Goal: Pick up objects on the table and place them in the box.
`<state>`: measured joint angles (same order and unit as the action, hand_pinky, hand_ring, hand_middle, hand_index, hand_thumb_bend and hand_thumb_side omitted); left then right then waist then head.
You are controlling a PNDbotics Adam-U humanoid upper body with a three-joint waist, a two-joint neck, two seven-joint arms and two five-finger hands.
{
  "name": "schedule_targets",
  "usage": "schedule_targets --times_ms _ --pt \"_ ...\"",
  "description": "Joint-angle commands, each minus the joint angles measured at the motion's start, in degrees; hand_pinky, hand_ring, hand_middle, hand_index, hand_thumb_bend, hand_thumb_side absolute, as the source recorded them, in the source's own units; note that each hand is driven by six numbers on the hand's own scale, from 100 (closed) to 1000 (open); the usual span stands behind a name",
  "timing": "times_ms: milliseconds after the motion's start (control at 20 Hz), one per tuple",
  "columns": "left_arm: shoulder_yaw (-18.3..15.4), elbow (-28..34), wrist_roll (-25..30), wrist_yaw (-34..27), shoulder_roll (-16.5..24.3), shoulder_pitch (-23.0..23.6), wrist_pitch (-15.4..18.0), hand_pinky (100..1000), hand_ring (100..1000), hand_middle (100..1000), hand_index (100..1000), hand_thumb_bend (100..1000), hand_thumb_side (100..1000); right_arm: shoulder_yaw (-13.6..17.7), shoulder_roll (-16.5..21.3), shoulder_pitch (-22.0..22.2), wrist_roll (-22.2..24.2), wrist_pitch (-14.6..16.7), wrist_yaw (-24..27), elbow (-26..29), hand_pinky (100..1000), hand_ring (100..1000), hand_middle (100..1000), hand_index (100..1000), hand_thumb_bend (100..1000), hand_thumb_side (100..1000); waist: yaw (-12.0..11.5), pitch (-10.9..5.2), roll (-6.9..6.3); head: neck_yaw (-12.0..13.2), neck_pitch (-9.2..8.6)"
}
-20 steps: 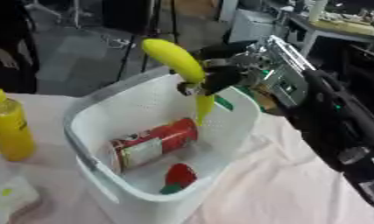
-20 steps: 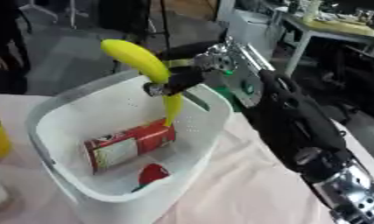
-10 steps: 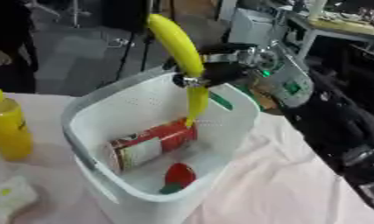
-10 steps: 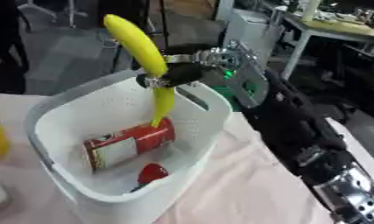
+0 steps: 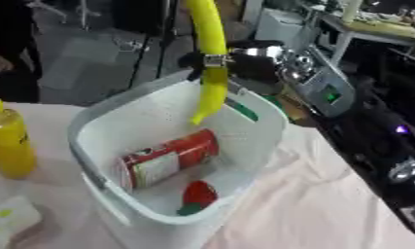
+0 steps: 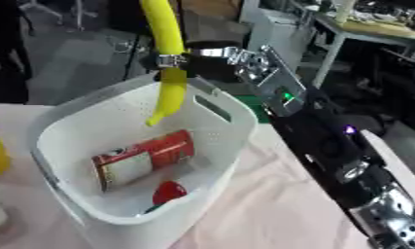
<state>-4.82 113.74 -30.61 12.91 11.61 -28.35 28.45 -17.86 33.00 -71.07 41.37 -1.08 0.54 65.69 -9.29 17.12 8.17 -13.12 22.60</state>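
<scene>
the right robot hand (image 5: 244, 61) reaches in from the right, fingers curled round a banana (image 5: 209, 58) held nearly upright above the far rim of the white box (image 5: 100, 146); the banana's lower tip hangs just inside the box. in the box lies a red-and-white can (image 5: 164, 158) on its side, with a small red thing with a green end (image 5: 198, 194) near it. a yellow bottle (image 5: 8, 143) stands on the bench (image 5: 329, 209) left of the box. the left robot hand does not show.
</scene>
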Motion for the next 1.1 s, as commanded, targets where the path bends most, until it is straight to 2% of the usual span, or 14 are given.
schedule_targets --times_ms 50,300,350,400,450,550,600,650,750,900,950,1050,1100 --pt "0.1 0.8 0.0 0.2 0.6 -0.8 0.0 635 516 604 748 100 975 0.7 2.1 -1.0 -2.9 -1.3 1.1 1.7 904 925 1000 1000 347 1000 0.1 -0.91 -0.64 0.1 -0.30" --pt "0.1 0.8 0.0 0.3 0.5 -0.8 0.0 635 516 604 748 100 975 0.2 2.3 -0.8 -4.3 -1.5 -0.5 2.5 905 926 1000 1000 343 1000 0.1 -0.87 -0.57 0.1 -0.50" --pt "0.1 0.8 0.0 0.3 0.5 -0.8 0.0 635 516 604 748 100 974 0.2 2.4 -0.7 -4.7 -1.3 -1.3 2.6 916 942 1000 1000 393 1000 0.0 -0.86 -0.54 0.2 -0.66" --pt "0.1 0.8 0.0 0.4 0.6 -0.8 0.0 636 516 604 747 100 971 0.5 2.9 -0.8 -5.9 -0.9 -3.9 3.1 915 949 1000 1000 471 1000 -0.2 -0.84 -0.43 0.4 -1.22" --pt "0.0 0.8 -0.1 0.4 0.6 -0.8 -0.1 635 516 604 747 100 973 0.7 3.1 -0.7 -7.5 -0.1 -7.4 3.7 908 944 1000 1000 429 1000 -0.3 -0.82 -0.37 0.6 -1.55" --pt "0.0 0.8 -0.1 0.5 0.6 -0.8 -0.1 635 516 604 747 100 976 1.1 2.8 -0.4 -9.9 1.2 -12.0 4.1 916 950 1000 1000 424 1000 -0.3 -0.80 -0.31 0.7 -1.77" --pt "0.1 0.8 -0.1 0.5 0.6 -0.9 -0.1 635 516 604 747 100 976 1.1 2.4 -0.2 -10.4 1.7 -13.0 4.2 916 950 1000 1000 424 1000 -0.3 -0.77 -0.33 0.6 -1.84" --pt "0.1 0.8 -0.2 0.5 0.5 -0.9 0.0 635 516 604 747 100 975 1.0 2.3 -0.1 -10.4 2.0 -13.7 4.2 938 977 1000 1000 511 1000 -0.3 -0.74 -0.32 0.6 -1.90" --pt "0.1 0.8 -0.1 0.5 0.6 -1.0 0.0 636 517 604 747 100 975 0.3 2.1 0.2 -8.8 2.4 -15.5 4.0 937 978 1000 1000 541 1000 -0.3 -0.68 -0.27 0.6 -2.06" --pt "0.1 0.8 -0.1 0.5 0.5 -1.1 0.0 636 517 604 747 100 976 0.9 1.6 0.7 -6.9 2.7 -14.8 4.1 936 973 1000 1000 525 1000 -0.6 -0.49 -0.19 0.5 -2.19" --pt "0.1 0.8 -0.2 0.5 0.5 -1.1 0.0 636 517 604 747 100 976 1.1 1.5 0.8 -6.7 2.6 -14.0 4.2 934 966 1000 1000 471 1000 -0.7 -0.46 -0.18 0.5 -2.14" --pt "0.0 0.8 -0.2 0.5 0.6 -1.1 0.0 636 517 604 747 100 976 1.4 1.4 0.8 -7.2 1.9 -12.9 4.2 937 971 1000 1000 472 1000 -0.7 -0.43 -0.16 0.6 -1.83" --pt "0.0 0.8 -0.2 0.6 0.6 -1.2 0.0 637 517 604 747 100 975 0.7 1.5 1.1 -6.9 1.9 -13.7 4.4 947 984 1000 1000 505 1000 -0.8 -0.32 -0.05 0.5 -1.87"
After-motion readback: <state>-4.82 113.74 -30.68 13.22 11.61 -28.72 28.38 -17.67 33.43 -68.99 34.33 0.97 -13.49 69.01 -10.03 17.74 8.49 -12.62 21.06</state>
